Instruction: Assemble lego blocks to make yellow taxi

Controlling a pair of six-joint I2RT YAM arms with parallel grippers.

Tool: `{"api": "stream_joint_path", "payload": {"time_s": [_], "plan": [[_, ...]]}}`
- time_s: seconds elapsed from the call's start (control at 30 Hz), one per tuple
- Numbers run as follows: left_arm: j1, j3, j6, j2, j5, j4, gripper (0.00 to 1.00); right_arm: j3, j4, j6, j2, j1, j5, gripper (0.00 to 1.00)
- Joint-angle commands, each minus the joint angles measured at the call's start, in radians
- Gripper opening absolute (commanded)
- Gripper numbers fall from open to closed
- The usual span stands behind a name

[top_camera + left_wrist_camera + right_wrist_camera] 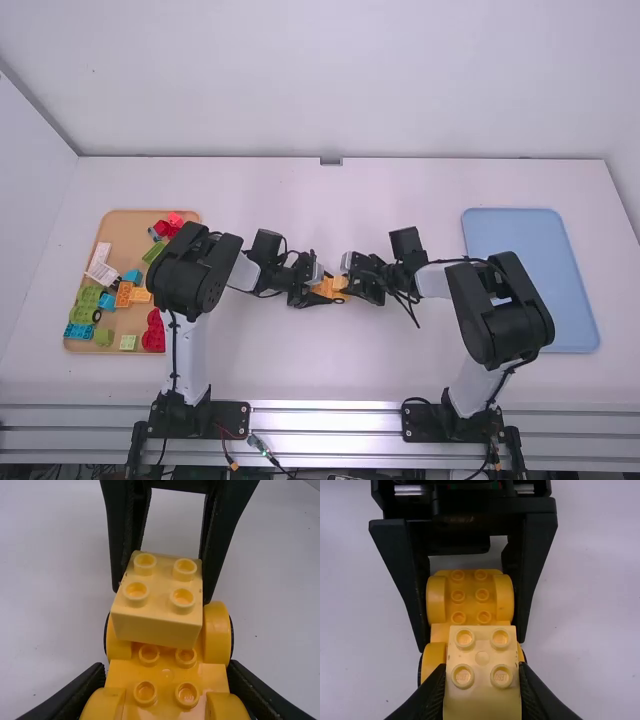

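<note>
So, my right gripper [347, 284] is pinched on a pale yellow block [481, 657], boxy with four round studs on top. My left gripper [321, 291] has the orangey-yellow car base [167, 675] clamped by its sides, around mid-table. Smooth shiny plastic, studs down the middle, chunky rounded fenders. Block's right over one end; can't tell if it's seated.

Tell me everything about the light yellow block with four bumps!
The light yellow block looks like shiny plastic. It's boxy, with smooth sides and four round, hollow-looking studs on top, two by two. The right gripper pinches it from both sides, studs up, over one end of the darker yellow car base. I can't tell whether they touch.
</note>
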Motion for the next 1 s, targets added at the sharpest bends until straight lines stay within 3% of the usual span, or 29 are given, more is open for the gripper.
{"api": "stream_joint_path", "payload": {"time_s": [0.0,0.97], "plan": [[-0.010,-0.013,-0.012,0.021,-0.024,-0.014,0.55,0.000,0.000,-0.007,0.017,0.003,0.008,0.09],[-0.005,-0.013,-0.012,0.021,-0.031,-0.024,0.54,-0.002,-0.022,-0.033,0.017,0.003,-0.044,0.08]]}}
